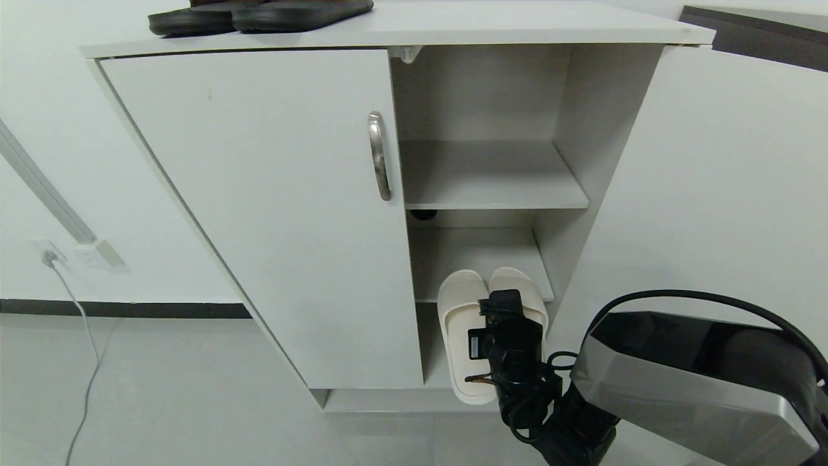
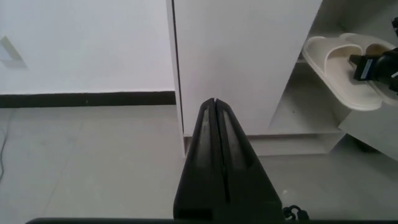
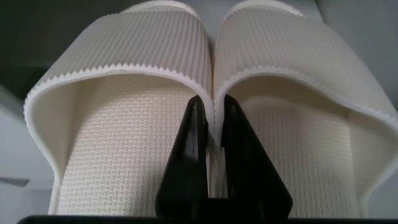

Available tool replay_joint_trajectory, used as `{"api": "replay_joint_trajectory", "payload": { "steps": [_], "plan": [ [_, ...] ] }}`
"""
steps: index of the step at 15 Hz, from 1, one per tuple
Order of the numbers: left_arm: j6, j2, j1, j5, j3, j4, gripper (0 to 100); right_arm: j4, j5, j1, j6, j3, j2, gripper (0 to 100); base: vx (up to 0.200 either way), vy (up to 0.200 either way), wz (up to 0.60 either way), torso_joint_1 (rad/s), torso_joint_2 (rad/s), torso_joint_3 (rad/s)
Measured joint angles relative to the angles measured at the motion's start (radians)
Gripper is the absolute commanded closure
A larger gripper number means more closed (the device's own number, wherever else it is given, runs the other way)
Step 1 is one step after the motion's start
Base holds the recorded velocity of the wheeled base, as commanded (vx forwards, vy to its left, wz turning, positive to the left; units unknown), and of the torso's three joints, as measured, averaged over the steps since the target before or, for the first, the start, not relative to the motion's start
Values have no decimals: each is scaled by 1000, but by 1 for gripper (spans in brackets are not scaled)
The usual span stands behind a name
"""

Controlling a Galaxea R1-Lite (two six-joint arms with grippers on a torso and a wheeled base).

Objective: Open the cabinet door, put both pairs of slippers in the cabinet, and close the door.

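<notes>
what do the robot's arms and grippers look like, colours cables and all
Both grippers are black. The left gripper has two long flat fingers tapering to blunt tips. The right gripper has wedge-shaped fingers, a small white label and looped black cables at its wrist. The right forearm is silver-grey and glossy black, with a black cable arching over it.

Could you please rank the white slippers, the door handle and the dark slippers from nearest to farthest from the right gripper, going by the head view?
1. The white slippers: pinched in the right gripper, low at the open cabinet.
2. The door handle: higher up, to the left.
3. The dark slippers: on the cabinet top, far left.
</notes>
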Motion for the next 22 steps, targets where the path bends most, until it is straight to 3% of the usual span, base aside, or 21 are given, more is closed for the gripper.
{"api": "replay_joint_trajectory", "payload": {
  "steps": [4,12,18,22],
  "plan": [
    [0,0,0,0,0,0,100,0,0,-2,0,0,0,100,200,0,0,4,4,5],
    [0,0,0,3,0,0,100,32,5,-17,6,-51,9,100,0,0,0,0,0,0],
    [-1,0,0,6,1,0,100,188,56,-61,7,-230,51,100,0,0,0,0,0,0],
    [-5,0,0,8,1,0,100,362,65,-79,7,-432,86,100,0,0,0,0,0,0]
  ]
}}
